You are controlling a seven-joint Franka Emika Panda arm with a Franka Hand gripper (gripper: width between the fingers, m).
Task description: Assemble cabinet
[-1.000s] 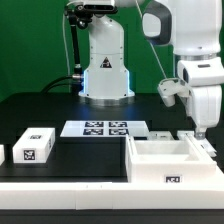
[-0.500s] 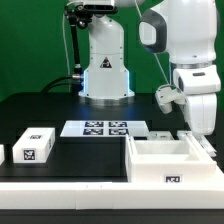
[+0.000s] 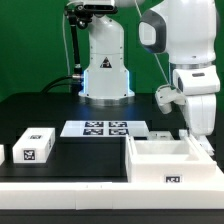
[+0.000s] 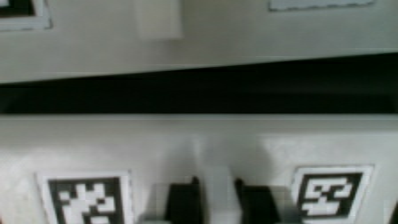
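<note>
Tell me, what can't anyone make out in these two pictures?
1. Gripper: in the exterior view its tips are too small and dark, low by the far rim of the cabinet box. Open or shut is unclear.
2. Floor of the cabinet box: exterior view, hidden by its near wall.
3. White piece: cut off by the exterior view's left edge.
4. Tags: wrist view, blurred and cut by the picture's edge.

**Markings: no legible text**

No words, brands or numbers are legible. The only signs are coded black-and-white square tags (image 3: 105, 127): four on the marker board (image 3: 138, 131), two on a white block, one on the box (image 3: 150, 172). The wrist view shows at least three.
</note>
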